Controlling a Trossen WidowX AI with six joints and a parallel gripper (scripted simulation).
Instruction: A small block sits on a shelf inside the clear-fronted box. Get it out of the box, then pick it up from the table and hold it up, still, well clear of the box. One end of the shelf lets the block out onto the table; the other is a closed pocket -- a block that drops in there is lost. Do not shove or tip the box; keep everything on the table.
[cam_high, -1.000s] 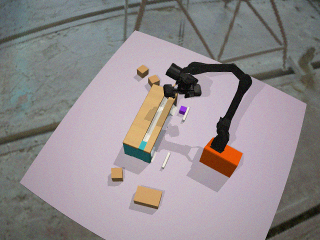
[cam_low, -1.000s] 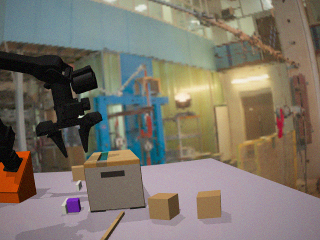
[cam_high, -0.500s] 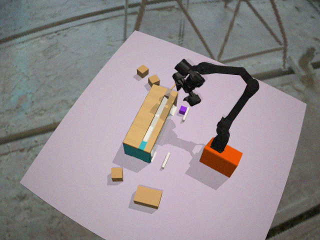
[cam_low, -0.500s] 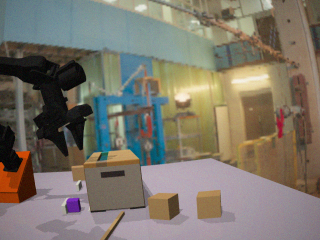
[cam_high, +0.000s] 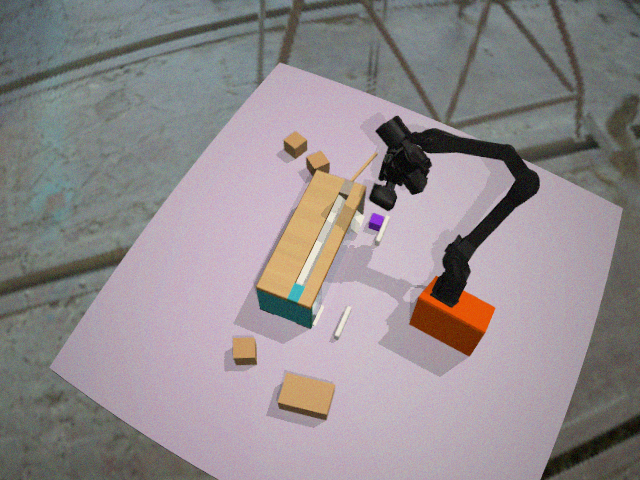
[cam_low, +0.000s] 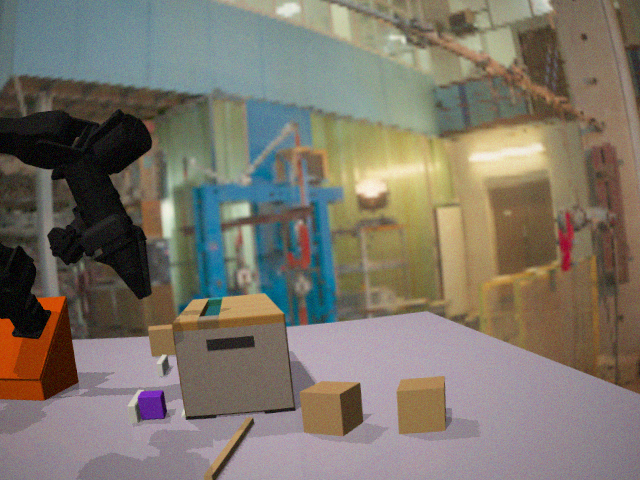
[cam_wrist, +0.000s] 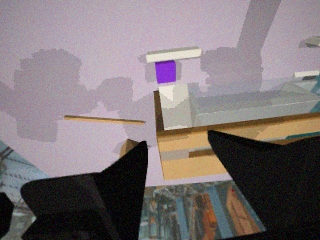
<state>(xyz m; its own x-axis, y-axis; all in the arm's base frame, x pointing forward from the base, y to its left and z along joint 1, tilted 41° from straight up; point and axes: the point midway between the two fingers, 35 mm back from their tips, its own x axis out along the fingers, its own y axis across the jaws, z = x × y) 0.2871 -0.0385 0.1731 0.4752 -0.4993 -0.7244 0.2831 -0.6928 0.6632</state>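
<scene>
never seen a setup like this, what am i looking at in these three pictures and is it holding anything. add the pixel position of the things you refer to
The machine is a single black robot arm on an orange base (cam_high: 454, 322) (cam_low: 57, 356). It ends in a gripper (cam_high: 390, 178) (cam_low: 139, 294) (cam_wrist: 177, 140), a hand with two pointed fingers.

The first picture looks down from above. The second looks across the table from one end of the long box (cam_high: 289, 237) (cam_low: 237, 372) (cam_wrist: 175, 170). The third comes from the arm's wrist, so its fingers fill the lower part.

Outside the box, a small purple block (cam_high: 376, 221) (cam_low: 151, 404) (cam_wrist: 166, 71) lies on the table beside a white strip (cam_high: 382, 230) (cam_low: 134, 407) (cam_wrist: 174, 54). Some tan blocks and a thin stick (cam_high: 364, 166) (cam_low: 229, 448) (cam_wrist: 105, 120) lie around too.

The fingers are apart, holding nothing.
</scene>
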